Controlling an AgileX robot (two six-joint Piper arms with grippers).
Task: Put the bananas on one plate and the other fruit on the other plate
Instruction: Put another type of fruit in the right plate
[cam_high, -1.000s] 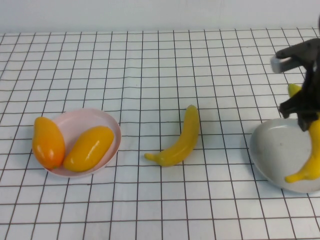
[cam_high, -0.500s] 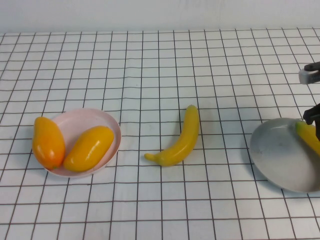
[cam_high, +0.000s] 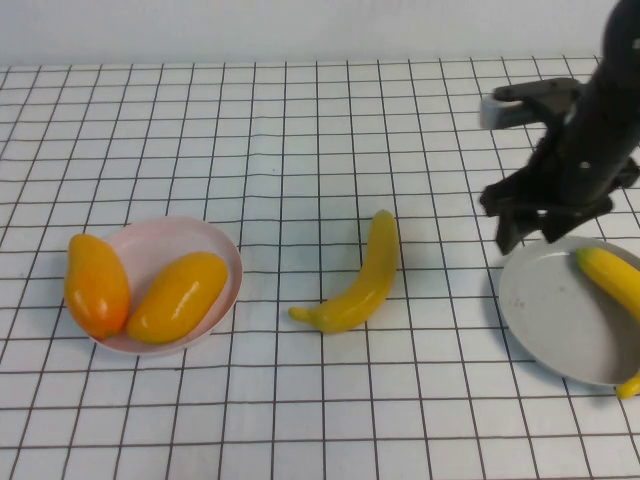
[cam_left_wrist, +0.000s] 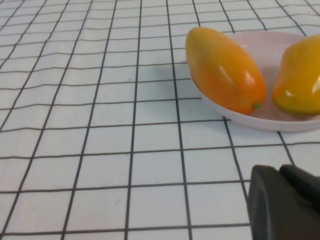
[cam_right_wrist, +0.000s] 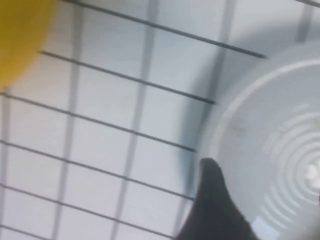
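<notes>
Swinging back in from the right edge since half a second ago, the right arm now hangs over the far rim of the grey plate, and the banana it carried lies loose in that plate.

On the table (cam_high: 300, 130), the grey plate (cam_high: 540, 320) sits at the right and the pink plate (cam_high: 160, 240) at the left, well apart. One banana (cam_high: 612, 280) lies across the grey plate, with what seems to be its tip poking past the near rim. The other banana (cam_high: 362, 285) lies on the bare table between the plates, nearer the pink one. Both mangoes are in the pink plate. The left mango (cam_high: 96, 285) leans on the rim and hangs over it, while the right mango (cam_high: 178, 296) lies inside.

The right gripper (cam_high: 530, 228) is empty with its claw apart, pointing down beside the plate's far-left rim. The left gripper (cam_left_wrist: 285, 205) sits low near the pink plate; it is empty, with its claw together.

Risks, as I judge them:
- A low sweep toward the loose banana could clip the grey rim and tip the plate or slide it.
- That banana is curved and smooth, so an off-centre pinch may let it swivel or slip.
- Setting it down could shove the first banana, already overhanging, off the plate.
- Any nudge from the left arm could roll the perched mango out.
</notes>
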